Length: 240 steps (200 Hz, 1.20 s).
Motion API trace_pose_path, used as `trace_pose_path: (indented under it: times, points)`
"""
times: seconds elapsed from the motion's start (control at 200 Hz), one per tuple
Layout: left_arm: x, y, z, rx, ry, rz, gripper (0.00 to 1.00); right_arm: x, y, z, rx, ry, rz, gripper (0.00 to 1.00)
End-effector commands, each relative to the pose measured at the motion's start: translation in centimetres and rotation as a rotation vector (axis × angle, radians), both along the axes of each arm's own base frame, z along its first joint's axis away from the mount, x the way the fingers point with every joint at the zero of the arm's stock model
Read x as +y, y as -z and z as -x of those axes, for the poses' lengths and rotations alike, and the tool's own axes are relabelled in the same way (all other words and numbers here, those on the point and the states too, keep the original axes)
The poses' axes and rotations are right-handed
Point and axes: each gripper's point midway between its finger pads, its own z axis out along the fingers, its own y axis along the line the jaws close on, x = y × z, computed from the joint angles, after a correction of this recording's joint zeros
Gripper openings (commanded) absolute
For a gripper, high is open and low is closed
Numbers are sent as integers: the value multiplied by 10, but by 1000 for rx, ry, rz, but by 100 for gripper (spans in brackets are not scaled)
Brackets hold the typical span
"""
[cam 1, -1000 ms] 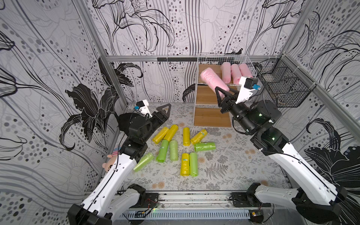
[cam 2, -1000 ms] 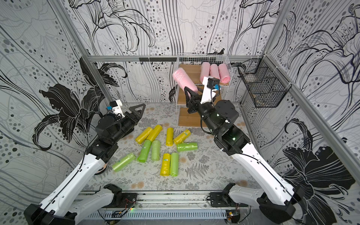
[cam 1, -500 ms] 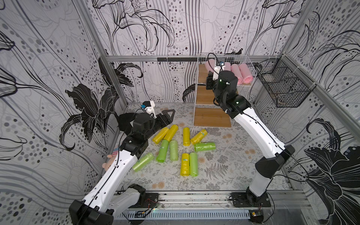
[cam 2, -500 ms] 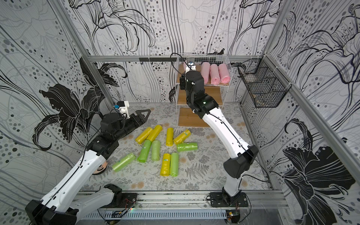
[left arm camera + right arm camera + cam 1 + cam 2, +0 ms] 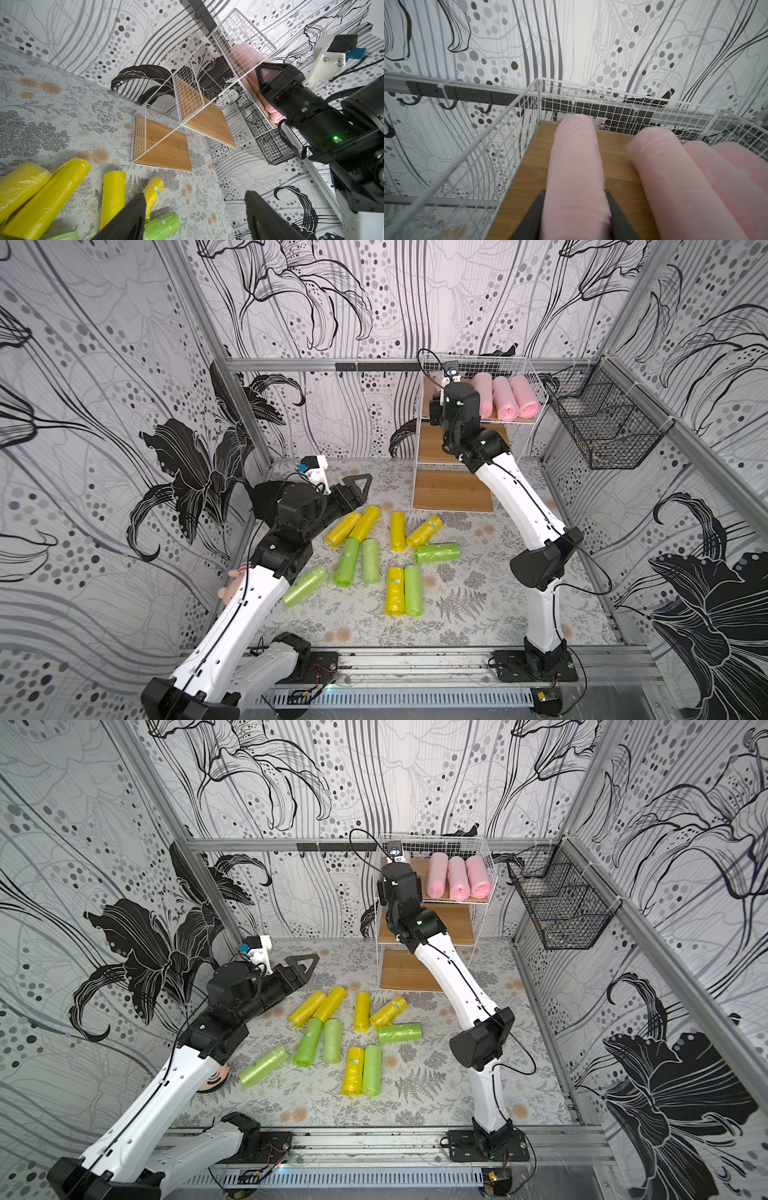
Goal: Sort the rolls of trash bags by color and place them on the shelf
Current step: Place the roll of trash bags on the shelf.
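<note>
My right gripper [image 5: 574, 207] is shut on a pink roll [image 5: 574, 166], held lengthwise just over the left part of the shelf's top board [image 5: 529, 176]. Three more pink rolls [image 5: 505, 400] lie side by side on that board, close beside the held one. The white wire shelf [image 5: 453, 491] stands at the back; its lower two boards are bare. Several yellow rolls [image 5: 365, 524] and several light green rolls [image 5: 370, 562] lie scattered on the floor. My left gripper [image 5: 194, 199] hangs open and empty above the yellow rolls at the back left [image 5: 357, 485].
A black wire basket [image 5: 602, 423] hangs on the right wall. A plush doll [image 5: 232, 585] lies by the left wall, half hidden by my left arm. A grey rail with hooks [image 5: 446, 93] runs along the back wall behind the shelf.
My right arm has swung from mid-air in front of the shelf into its top tier, carrying the pink roll. My left arm has shifted slightly forward, still open.
</note>
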Motion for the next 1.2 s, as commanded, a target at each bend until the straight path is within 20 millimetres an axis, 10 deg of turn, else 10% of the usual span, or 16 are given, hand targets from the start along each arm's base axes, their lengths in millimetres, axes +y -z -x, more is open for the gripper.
trace_pose_path:
  times: [0.0,1.197]
  points:
    - [1,-4,3,-30,4,-14,78,-10,-4,-2,-8,40,-7,39]
    - [-3,7,4,-1,31,-28,80,-15,-15,16,6,-43,-103,74]
